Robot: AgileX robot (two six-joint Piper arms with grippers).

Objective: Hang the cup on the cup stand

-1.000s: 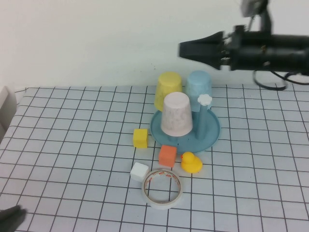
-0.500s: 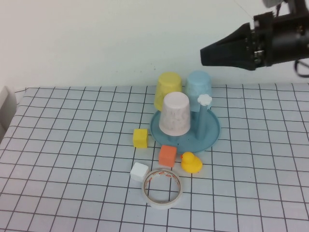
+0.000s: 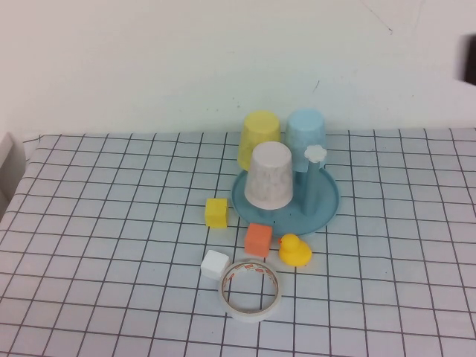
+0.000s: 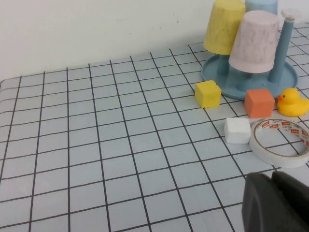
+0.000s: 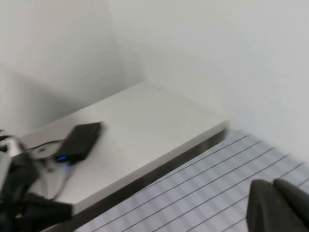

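Gridded table; cup [image 3: 271, 175] on cup stand [image 3: 325, 204], far from left pincer [image 4: 273, 200], right pincer [image 5: 275, 205].

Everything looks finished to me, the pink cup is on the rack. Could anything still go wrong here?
Possibly. The pink cup sits upside down on the cup stand, close beside the yellow cup and blue cup; a knock could topple them. The orange block and duck lie right by the stand's rim, so a returning arm might scatter them. The left pincer is shut, raised well above the table; the right pincer, also shut, is off to the side.

Blocks [image 3: 258, 239], duck [image 3: 294, 251] and tape [image 3: 251, 288] crowd the cup stand [image 3: 327, 209]'s near side; far-left grid lies open
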